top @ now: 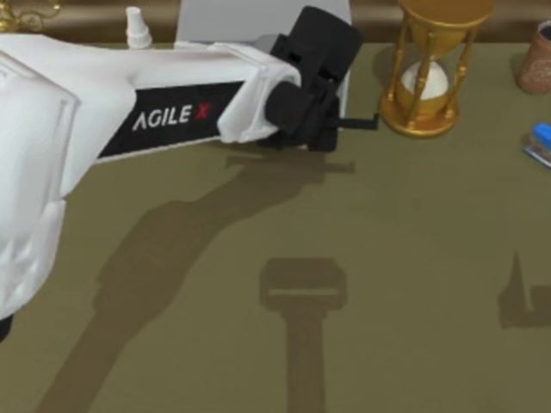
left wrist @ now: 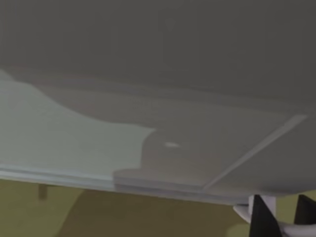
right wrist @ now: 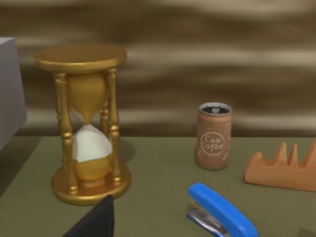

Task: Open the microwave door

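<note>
Your left gripper [top: 323, 116] is right at the front of the microwave [top: 258, 21] at the table's far edge, much nearer than your right arm, and I cannot tell if its fingers clamp the microwave door [left wrist: 187, 143], probably just ahead.

Light falls at a slant on my bench [top: 413, 258], leaving hard-edged shadows of both arms on its near half. My left wrist view is dim, a shadow lying across the microwave [left wrist: 148, 98]. The hourglass [right wrist: 89, 123] shows mild glints; the backdrop looks blurred.
</note>
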Robot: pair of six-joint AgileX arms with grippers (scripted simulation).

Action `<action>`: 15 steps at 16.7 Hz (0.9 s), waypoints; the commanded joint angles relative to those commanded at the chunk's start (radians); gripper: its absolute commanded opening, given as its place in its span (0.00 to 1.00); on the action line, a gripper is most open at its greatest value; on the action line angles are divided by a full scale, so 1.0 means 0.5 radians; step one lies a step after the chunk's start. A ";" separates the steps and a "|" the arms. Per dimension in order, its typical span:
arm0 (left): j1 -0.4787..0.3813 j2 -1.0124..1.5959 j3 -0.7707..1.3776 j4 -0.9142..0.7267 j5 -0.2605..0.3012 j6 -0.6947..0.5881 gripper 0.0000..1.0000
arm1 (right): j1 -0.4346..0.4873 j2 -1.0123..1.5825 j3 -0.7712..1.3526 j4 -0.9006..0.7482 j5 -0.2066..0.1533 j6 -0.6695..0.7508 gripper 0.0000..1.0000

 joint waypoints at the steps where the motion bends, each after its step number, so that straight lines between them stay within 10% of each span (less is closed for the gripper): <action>1: 0.008 -0.026 -0.039 0.024 0.019 0.029 0.00 | 0.000 0.000 0.000 0.000 0.000 0.000 1.00; 15: 0.024 -0.078 -0.118 0.077 0.064 0.088 0.00 | 0.000 0.000 0.000 0.000 0.000 0.000 1.00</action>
